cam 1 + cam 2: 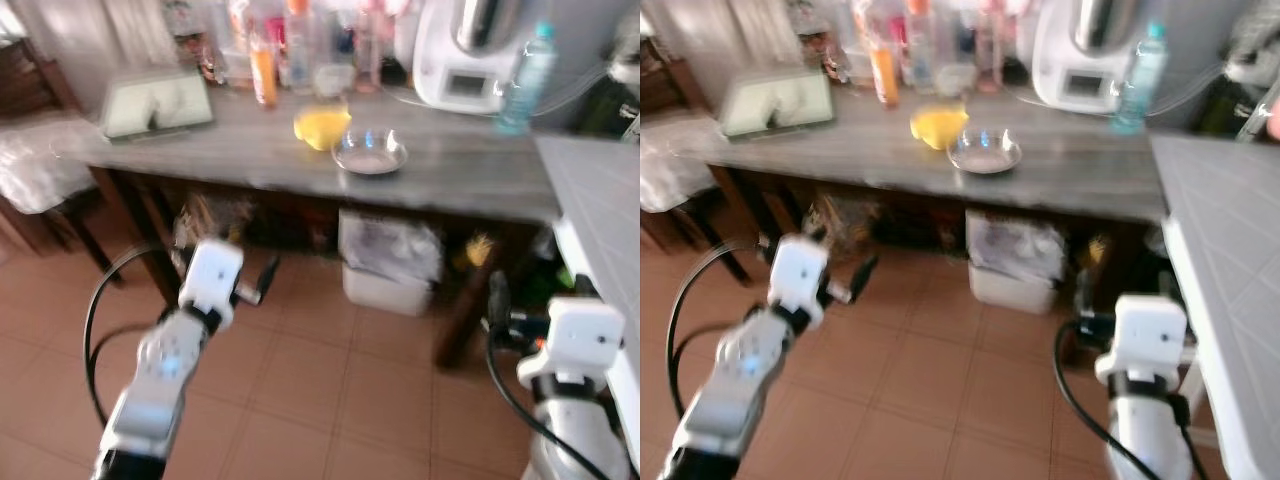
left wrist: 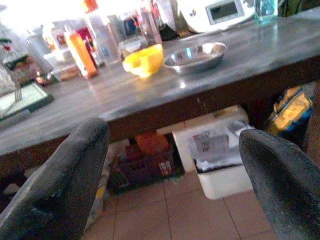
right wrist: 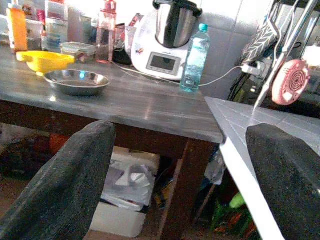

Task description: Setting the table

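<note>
Facing wooden table [image 1: 470, 175]: metal bowl [image 1: 369, 152] sits on top, just beside yellow bowl [image 1: 322, 126]. Left gripper [image 2: 170, 170] and right gripper [image 3: 175, 175] both wide open, empty, just above table height.

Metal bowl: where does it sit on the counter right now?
The metal bowl sits mid-counter near the front edge of the grey countertop, just right of the yellow bowl and left of the water bottle.
</note>
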